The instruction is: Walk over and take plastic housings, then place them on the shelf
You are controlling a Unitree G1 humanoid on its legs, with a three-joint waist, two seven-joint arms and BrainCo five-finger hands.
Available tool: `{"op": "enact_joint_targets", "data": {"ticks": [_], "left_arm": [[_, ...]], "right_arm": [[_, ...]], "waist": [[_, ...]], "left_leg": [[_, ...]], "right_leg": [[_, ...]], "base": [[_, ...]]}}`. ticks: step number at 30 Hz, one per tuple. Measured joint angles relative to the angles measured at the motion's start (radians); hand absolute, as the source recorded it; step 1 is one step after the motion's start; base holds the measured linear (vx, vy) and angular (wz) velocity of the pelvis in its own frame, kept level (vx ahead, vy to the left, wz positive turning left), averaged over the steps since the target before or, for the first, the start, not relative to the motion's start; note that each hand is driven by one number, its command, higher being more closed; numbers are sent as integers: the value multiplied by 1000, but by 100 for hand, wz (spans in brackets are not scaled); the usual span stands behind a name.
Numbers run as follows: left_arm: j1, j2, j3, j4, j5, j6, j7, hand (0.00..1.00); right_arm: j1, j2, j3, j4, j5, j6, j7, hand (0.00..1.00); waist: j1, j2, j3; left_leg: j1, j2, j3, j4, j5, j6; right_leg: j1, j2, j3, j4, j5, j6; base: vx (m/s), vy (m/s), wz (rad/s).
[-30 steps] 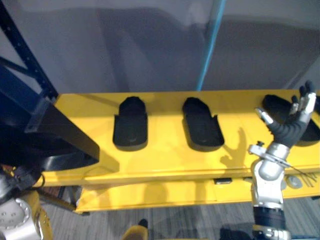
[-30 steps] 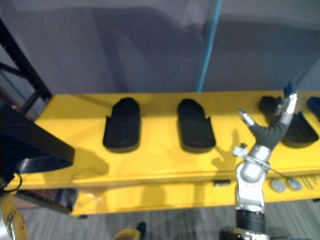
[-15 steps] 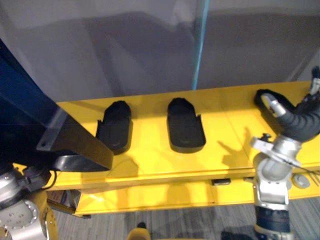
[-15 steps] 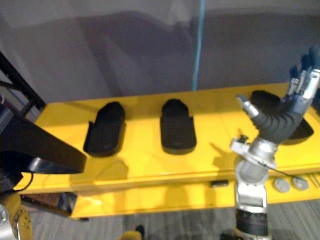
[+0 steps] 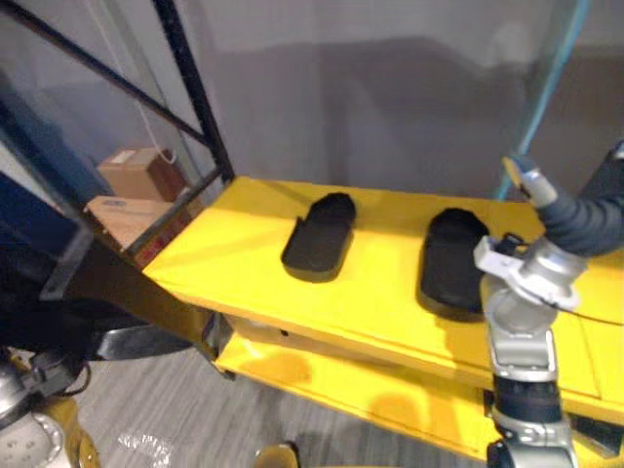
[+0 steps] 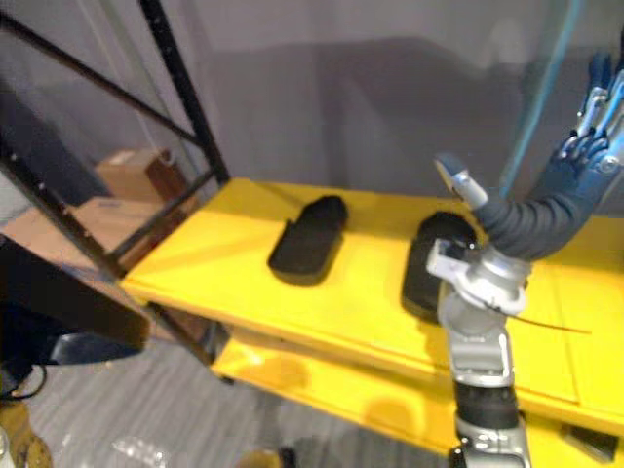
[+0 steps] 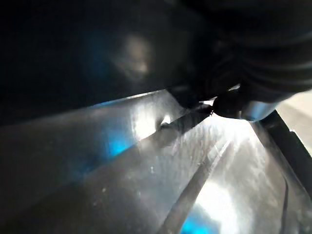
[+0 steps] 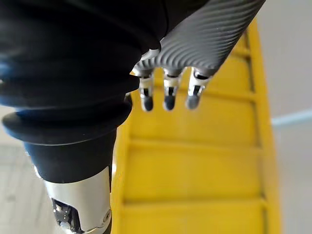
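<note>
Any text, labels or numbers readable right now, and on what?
Nothing can be read.
Pale label on the lower cardboard box: too blurred to read.
Upper cardboard box: no print that can be made out.
Left housing, right housing and yellow rack: no markings visible.

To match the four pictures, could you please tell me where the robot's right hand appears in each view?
Left eye view: the right hand is at the right edge, mid-height.
Right eye view: the hand is at the upper right, fingers straight and raised.
Right wrist view: seen close up, its fingers point out over the yellow shelf.
Left wrist view: I cannot make it out there.
Shared landmark: the yellow shelf, also in the right eye view.
</note>
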State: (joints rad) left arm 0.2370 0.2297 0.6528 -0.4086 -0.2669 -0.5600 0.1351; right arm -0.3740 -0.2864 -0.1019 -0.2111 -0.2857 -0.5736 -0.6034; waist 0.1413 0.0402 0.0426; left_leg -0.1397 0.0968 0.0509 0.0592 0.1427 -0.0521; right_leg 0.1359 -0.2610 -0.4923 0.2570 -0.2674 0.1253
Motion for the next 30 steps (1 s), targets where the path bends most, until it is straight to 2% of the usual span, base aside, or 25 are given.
{"op": "enact_joint_targets", "data": {"ticks": [2,4,6,8,10,12,13,14,16,17,19,22,23,27,30], "left_arm": [[-2,1,53,-1,-1,-4,1,100],[-2,1,74,1,-1,-2,1,100],[-9,12,82,8,8,18,1,100],[-18,50,82,45,13,47,1,100],[-25,89,84,94,12,72,2,100],[-42,110,85,146,10,83,1,100],[-42,121,97,172,1,85,0,100],[-42,122,101,177,-1,85,-1,100],[-43,122,143,202,-37,85,-6,100],[-43,122,146,203,-42,85,-6,100],[-44,122,169,205,-51,91,-5,100],[-65,117,165,206,-50,115,-7,100],[-76,114,164,207,-46,131,-7,100],[-61,109,161,220,-38,163,-5,100],[-39,110,162,207,-38,169,-1,100]], "right_arm": [[-1,2,1,14,3,8,8,0],[-6,2,3,18,6,13,17,0],[-5,2,2,30,0,38,17,0],[6,2,1,36,-18,67,5,0],[26,0,-16,37,-65,91,-43,0],[81,-18,-93,35,-139,144,-143,0],[128,-31,-182,34,-161,183,-212,0],[136,-32,-202,35,-161,191,-228,0],[202,-38,-409,35,-158,265,-325,0],[209,-40,-430,35,-157,274,-334,0],[270,-40,-559,53,-103,331,-376,0],[337,-33,-632,119,-16,375,-374,0],[383,-8,-659,155,61,394,-347,0],[493,108,-676,230,180,418,-285,0],[546,179,-644,276,267,436,-251,0]], "waist": [[10,1,-7],[12,0,-7],[5,8,-3],[-6,11,-1],[-20,14,0],[-28,18,3],[-39,19,4],[-43,19,4],[-63,16,6],[-68,16,7],[-99,9,12],[-122,-1,23],[-140,-5,27],[-155,-3,30],[-151,9,36]], "left_leg": [[4,-7,-3,5,-29,-28],[1,-16,7,4,-30,-31],[8,-26,17,-13,-30,-31],[43,-36,26,-55,-14,-34],[78,-36,38,-110,9,-36],[92,-34,44,-142,26,-37],[90,-35,50,-142,26,-37],[89,-35,51,-142,26,-37],[89,-34,79,-142,26,-37],[88,-34,80,-142,26,-37],[94,-30,102,-143,26,-37],[107,-23,123,-148,25,-38],[106,-15,131,-149,24,-39],[124,-1,167,-149,15,-43],[127,2,178,-149,14,-42]], "right_leg": [[5,1,18,-20,19,16],[6,2,28,-52,47,27],[16,1,33,-96,87,35],[33,0,38,-118,98,33],[37,1,48,-122,98,33],[35,4,54,-130,104,40],[31,4,60,-138,111,39],[31,4,61,-141,114,39],[24,6,90,-174,153,52],[24,6,91,-176,155,52],[17,8,115,-185,174,52],[13,10,140,-185,179,47],[3,16,151,-187,177,39],[1,21,172,-192,175,31],[0,21,172,-193,179,25]], "base": [[47,80,-14],[54,102,-15],[21,119,-16],[8,87,-12],[-7,34,-14],[-20,23,-12],[-12,27,-6],[2,31,-18],[17,27,-31],[20,17,-28],[5,9,-28],[-48,6,-28],[-74,4,-24],[-68,12,-24],[-33,12,-6]]}}
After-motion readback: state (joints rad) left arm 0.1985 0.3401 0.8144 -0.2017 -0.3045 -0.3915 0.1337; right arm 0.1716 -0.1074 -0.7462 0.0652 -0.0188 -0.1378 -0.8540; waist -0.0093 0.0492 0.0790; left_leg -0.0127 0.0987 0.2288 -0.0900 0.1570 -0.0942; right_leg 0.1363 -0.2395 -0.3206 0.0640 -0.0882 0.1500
